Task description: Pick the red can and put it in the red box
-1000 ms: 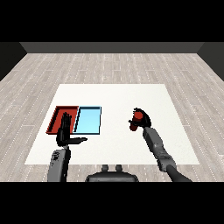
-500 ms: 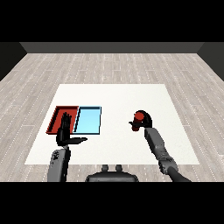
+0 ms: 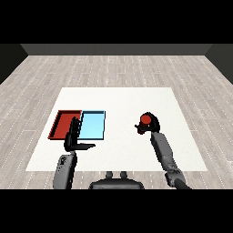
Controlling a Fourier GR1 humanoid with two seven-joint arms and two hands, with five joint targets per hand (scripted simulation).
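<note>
Right hand (image 3: 151,124) curls round the red can (image 3: 145,120); well to its left, the left hand (image 3: 74,135), fingers spread straight, hangs over the red tray (image 3: 60,124) on the bench (image 3: 118,100).

The floor (image 3: 113,68) is laid in pale grey wood-look planks running across the view, with staggered joints and a light grain. It extends on all visible sides of the table. A dark grey wall (image 3: 116,49) closes the far end of the room as a low, plain band, meeting the floor in a straight line; its two ends angle forward at the corners. The table (image 3: 118,102) has a flat white top, rectangular, matte and unmarked, with edges square to the planking. Lighting is even and diffuse, with soft shadows only.
</note>
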